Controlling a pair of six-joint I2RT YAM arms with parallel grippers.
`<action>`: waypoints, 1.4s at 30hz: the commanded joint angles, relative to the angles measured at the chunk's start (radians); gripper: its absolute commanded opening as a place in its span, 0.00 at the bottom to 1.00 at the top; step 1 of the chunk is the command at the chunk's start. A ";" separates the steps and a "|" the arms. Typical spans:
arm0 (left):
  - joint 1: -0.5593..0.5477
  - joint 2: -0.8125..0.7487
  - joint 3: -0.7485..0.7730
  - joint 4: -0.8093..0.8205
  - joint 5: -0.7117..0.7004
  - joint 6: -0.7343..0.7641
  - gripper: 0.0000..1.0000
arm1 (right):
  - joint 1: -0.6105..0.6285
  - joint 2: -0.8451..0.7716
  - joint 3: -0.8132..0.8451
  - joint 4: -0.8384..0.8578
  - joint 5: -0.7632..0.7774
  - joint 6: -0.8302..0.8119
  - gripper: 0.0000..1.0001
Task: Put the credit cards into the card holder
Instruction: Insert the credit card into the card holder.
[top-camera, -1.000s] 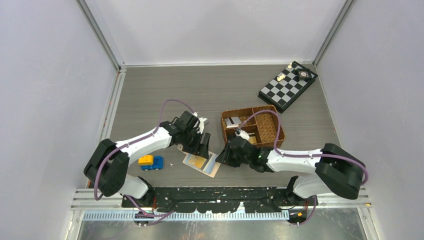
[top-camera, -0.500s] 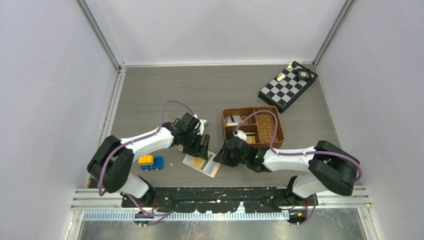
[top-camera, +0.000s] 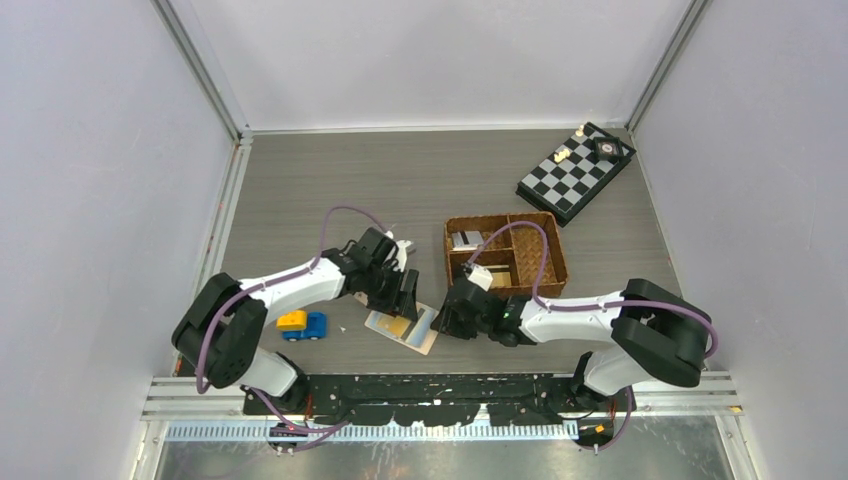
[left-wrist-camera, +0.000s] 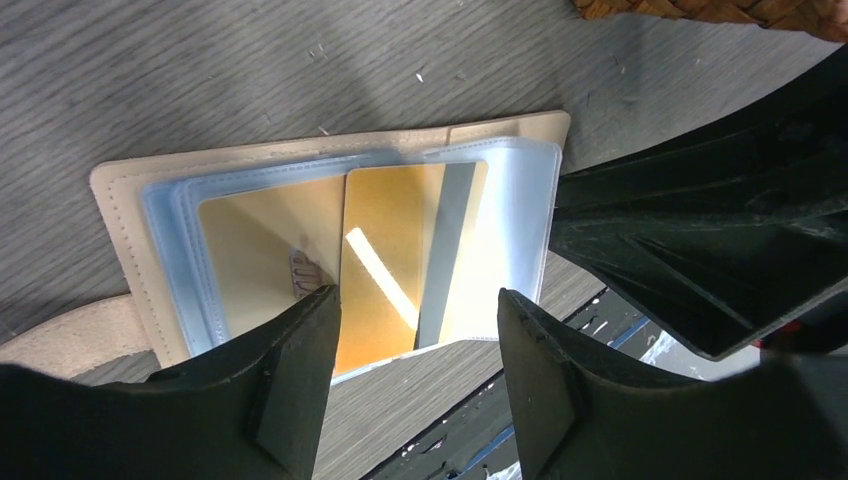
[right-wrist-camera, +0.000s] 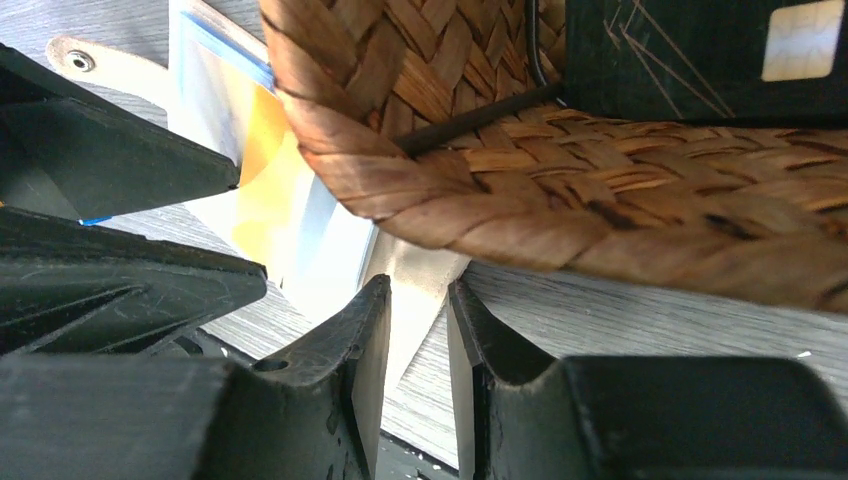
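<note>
Grey wood-look worktop (top-camera: 400, 180), white walls. Left gripper (left-wrist-camera: 415, 305) wide apart over 2 gold cards (left-wrist-camera: 385, 260) on the open card holder (left-wrist-camera: 120, 190), front-centre. Right gripper (right-wrist-camera: 420, 290) narrow at its corner, can't tell if clamped. Looks mid-insertion; next, nudge card fully home.

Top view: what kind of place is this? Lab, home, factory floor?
Probably a lab robot test cell: white walls on aluminium framing boxing in one table, left arm and right arm bolted at its near edge, and mismatched props, a chessboard, woven basket, toy truck.
</note>
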 joint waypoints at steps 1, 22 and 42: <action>0.001 -0.014 -0.054 0.027 0.035 -0.016 0.61 | 0.022 0.022 0.040 0.001 0.064 0.025 0.31; -0.058 -0.067 -0.153 0.255 0.137 -0.200 0.59 | 0.043 -0.001 0.004 -0.021 0.117 0.058 0.26; -0.060 -0.121 -0.044 0.073 0.017 -0.104 0.61 | 0.042 -0.067 -0.017 -0.021 0.131 0.047 0.31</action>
